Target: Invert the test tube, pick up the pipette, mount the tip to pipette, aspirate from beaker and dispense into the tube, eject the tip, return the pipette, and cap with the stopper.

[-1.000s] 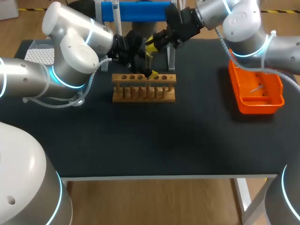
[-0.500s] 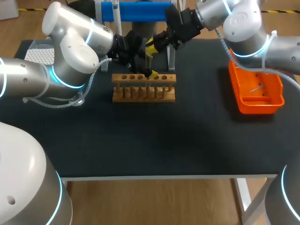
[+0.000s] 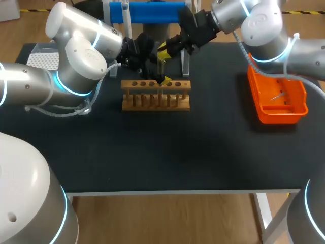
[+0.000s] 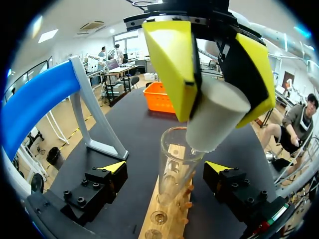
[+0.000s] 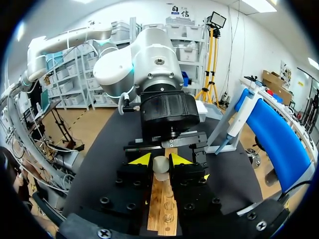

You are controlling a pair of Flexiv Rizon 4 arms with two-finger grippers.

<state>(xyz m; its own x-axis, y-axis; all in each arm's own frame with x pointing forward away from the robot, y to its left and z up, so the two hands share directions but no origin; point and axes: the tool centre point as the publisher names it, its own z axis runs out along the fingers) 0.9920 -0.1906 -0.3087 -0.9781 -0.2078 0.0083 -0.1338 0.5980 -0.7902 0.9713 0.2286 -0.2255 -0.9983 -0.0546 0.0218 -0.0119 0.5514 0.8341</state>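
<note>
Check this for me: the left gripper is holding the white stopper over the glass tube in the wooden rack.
Wrong arm. The right gripper is holding the white stopper over the glass tube in the wooden rack. The right wrist view shows the stopper clamped between that gripper's own yellow tips. The left gripper only stands with its fingers on either side of the tube.

The table (image 3: pixel 152 152) is black. The rack (image 3: pixel 155 95) is pale brown wood. Right of the rack is an orange tray (image 3: pixel 277 101), behind the rack a blue stand (image 3: pixel 147 11). Above the rack are a clear tube (image 4: pixel 174 159), a white stopper (image 4: pixel 217 119) and the yellow-tipped right gripper (image 4: pixel 212 92).
</note>
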